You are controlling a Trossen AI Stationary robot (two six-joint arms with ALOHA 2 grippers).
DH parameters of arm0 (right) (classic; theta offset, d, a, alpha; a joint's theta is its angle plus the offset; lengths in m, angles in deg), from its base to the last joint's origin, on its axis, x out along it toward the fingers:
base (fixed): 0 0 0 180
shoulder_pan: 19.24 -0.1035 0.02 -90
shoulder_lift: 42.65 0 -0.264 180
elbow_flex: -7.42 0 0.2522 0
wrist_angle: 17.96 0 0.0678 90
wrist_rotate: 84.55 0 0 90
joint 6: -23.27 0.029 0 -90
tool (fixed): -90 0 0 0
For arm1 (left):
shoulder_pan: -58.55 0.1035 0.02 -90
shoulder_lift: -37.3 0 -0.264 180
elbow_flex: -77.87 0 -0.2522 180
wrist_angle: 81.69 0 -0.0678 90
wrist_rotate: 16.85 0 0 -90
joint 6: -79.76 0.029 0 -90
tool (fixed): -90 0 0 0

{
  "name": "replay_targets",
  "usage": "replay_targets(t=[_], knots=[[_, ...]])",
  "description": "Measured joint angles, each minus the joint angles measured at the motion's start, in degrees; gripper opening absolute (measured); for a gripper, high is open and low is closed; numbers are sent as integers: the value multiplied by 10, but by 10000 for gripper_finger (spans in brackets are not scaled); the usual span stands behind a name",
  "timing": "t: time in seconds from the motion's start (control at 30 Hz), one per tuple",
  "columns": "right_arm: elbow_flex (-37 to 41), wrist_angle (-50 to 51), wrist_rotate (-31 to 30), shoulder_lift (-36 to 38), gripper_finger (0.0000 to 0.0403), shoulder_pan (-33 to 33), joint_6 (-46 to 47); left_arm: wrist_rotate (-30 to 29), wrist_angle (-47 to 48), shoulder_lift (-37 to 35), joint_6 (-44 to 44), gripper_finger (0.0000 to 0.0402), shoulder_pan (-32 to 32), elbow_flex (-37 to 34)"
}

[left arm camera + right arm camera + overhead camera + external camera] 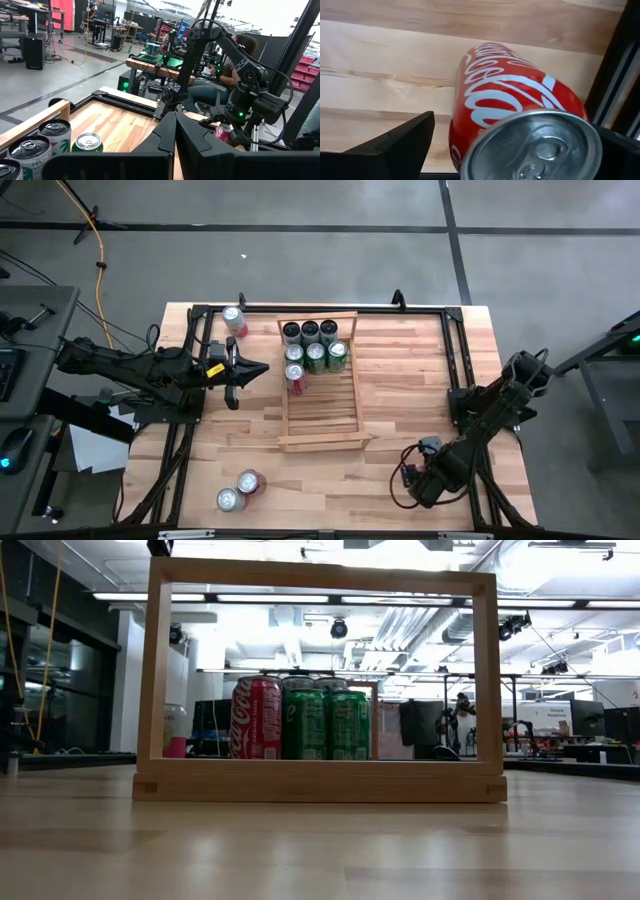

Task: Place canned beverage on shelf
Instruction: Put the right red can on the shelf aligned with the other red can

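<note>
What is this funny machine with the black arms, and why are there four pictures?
It is a robot with two arms, each ending in a two-finger gripper. One camera looks down from above, one sits low on the table, and one rides on each wrist. A wooden shelf holds seven cans. Three loose cans stand on the table. The left gripper is shut and empty beside the shelf. The right gripper is open, with a red can between its fingers. I cannot tell if they touch it.
</note>
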Motion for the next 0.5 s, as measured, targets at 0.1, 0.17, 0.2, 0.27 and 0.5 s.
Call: replay_targets(t=[0.1, 0.17, 0.2, 0.27, 0.5], knots=[[0, 1, -3, 0, 386, 0, -11, 0, 0, 0, 0, 0, 0, 0], [0, 3, -3, 0, 367, 0, -22, 0, 1, 0, 0, 0, 0, 0], [0, 5, -3, 0, 354, 0, -27, 0, 1, 0, 0, 0, 0, 0], [0, 7, -5, 0, 319, 0, -42, 0, 1, 0, 0, 0, 0, 0], [0, 14, -36, 6, 285, 3, -207, -4, 1, 0, 0, 0, 0, 0]])
